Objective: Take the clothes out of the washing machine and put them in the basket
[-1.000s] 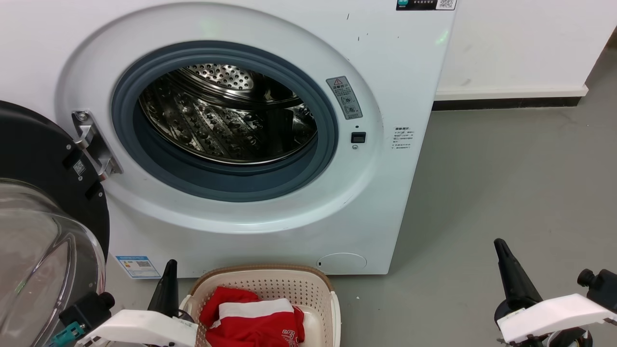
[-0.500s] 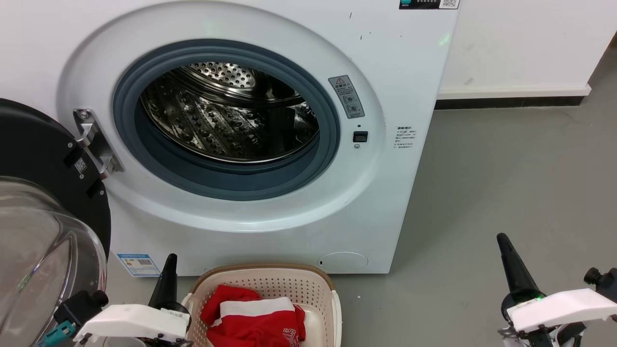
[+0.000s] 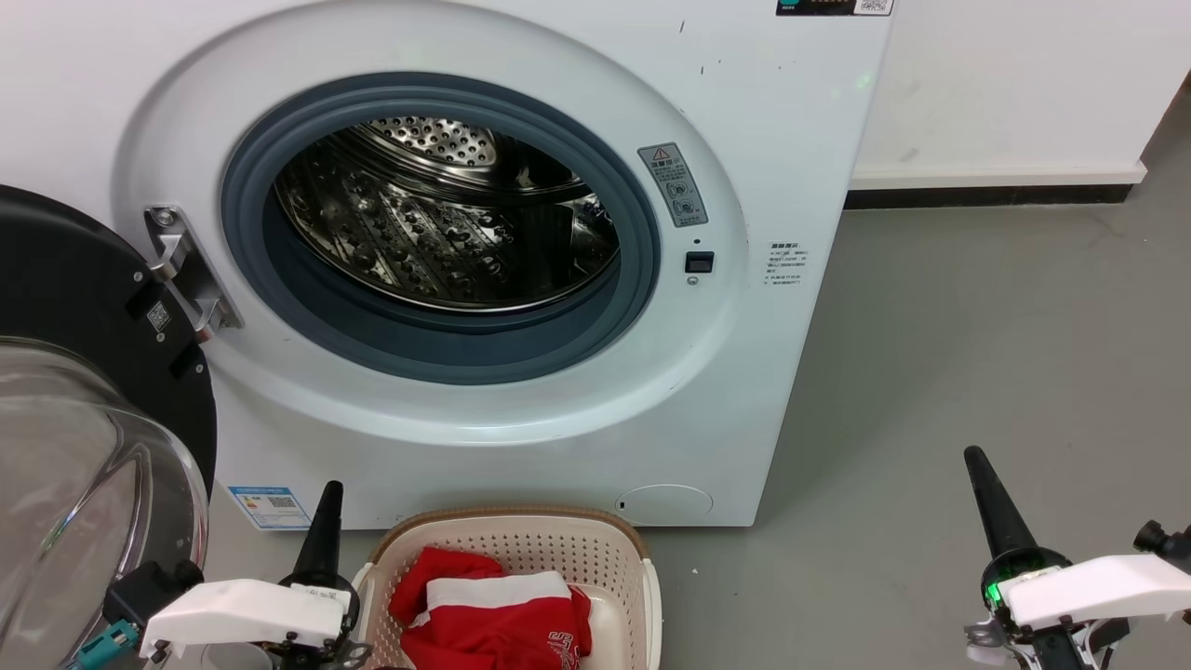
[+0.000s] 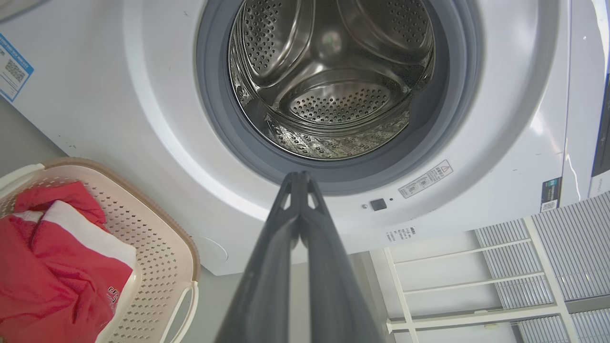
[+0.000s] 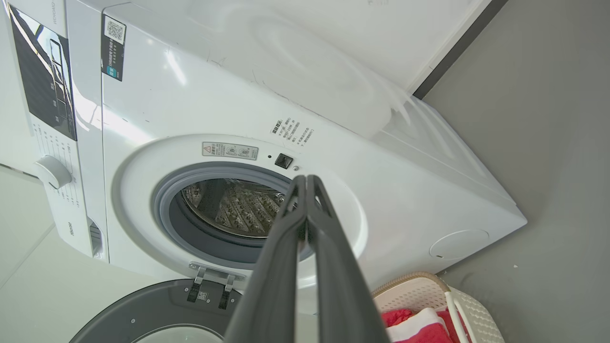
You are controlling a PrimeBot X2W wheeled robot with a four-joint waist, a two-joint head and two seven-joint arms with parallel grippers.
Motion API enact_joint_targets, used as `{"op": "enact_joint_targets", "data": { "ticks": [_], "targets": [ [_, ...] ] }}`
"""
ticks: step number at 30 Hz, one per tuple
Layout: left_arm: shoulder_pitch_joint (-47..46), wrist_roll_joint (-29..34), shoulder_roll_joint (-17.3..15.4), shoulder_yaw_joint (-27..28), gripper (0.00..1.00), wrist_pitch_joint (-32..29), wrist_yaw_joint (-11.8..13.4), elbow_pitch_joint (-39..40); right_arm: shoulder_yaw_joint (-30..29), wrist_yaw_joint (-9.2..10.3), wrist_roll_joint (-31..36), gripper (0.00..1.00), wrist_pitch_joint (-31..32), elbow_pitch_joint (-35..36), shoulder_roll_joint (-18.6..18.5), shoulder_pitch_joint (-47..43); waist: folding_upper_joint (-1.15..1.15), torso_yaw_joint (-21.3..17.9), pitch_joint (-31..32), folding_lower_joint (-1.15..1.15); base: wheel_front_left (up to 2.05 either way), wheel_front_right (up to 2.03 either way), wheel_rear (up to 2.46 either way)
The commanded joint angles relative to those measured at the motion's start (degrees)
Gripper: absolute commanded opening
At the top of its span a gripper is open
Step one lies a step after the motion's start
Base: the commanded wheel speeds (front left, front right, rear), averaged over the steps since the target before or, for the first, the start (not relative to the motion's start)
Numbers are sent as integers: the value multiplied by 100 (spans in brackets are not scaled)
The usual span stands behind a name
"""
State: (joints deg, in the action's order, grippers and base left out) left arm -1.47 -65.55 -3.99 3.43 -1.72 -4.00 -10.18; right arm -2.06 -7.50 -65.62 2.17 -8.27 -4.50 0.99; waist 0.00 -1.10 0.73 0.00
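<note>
Grey floor (image 3: pixel 977 354) and a white wall (image 3: pixel 1005 84) w/ dark skirting lie right of the washing machine (image 3: pixel 772 140), which takes up most of my head cam. Its door (image 3: pixel 65 279), black frame w/ domed glass, is swung open on the machine's left side, hung on a metal hinge (image 3: pixel 186 274). Inside the grey-rimmed porthole I see the perforated steel drum (image 3: pixel 447 233), shiny, w/ raised paddles clear in the L wrist cam.

The basket (image 3: pixel 568 549) sits on the floor just in front of the machine's base, below the porthole; cream w/ a brown rim. The clothes (image 3: pixel 502 623) are in the basket: red fabric, bunched, w/ a white band across and some white lettering on one fold.

L gripper (image 3: pixel 330 493) hangs just left of the basket, in front of the machine's lower left; fingers pressed together, gripping nothing. R gripper (image 3: pixel 974 458) is over bare floor, well off the machine's right side; fingers likewise closed tip to tip, nothing held.

Small stuff on the machine front: warning sticker (image 3: pixel 674 184) right of the porthole, black latch (image 3: pixel 699 261) under it, blue label (image 3: pixel 268 505) near the bottom left.
</note>
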Motion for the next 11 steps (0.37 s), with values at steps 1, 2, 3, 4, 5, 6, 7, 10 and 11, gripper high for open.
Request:
{"op": "enact_joint_targets", "data": {
  "ticks": [1,2,3,4,5,6,7,10,11],
  "targets": [
    [-142,-138,3,33,0,-25,-41,18,-17,1,-157,0,24,8,-35,172,0,3,-2,0,0,0,0],
    [-152,-198,4,39,0,-40,-50,10,-21,1,-223,0,28,-6,-35,178,0,5,-4,0,0,0,0],
    [-162,-255,6,45,0,-52,-58,1,-26,1,-282,0,34,-19,-35,183,0,7,-5,0,0,0,0],
    [-169,-310,8,52,0,-58,-64,-9,-31,1,-340,0,41,-33,-34,190,0,8,-7,0,0,0,0],
    [-177,-366,11,59,0,-70,-70,-19,-35,1,-399,0,40,-45,-34,199,0,10,-8,0,0,0,0],
    [-182,-421,14,65,0,-78,-78,-27,-40,1,-459,0,48,-57,-34,208,0,12,-10,0,0,0,0],
    [-189,-476,16,72,0,-92,-87,-38,-44,1,-520,0,54,-70,-33,215,0,14,-12,0,0,0,0],
    [-218,-640,24,92,0,-119,-112,-63,-58,1,-692,0,72,-109,-31,238,0,20,-16,0,0,0,0],
    [-228,-692,26,98,0,-126,-121,-70,-61,1,-746,0,74,-120,-31,248,0,22,-18,0,0,0,0]
  ]
}}
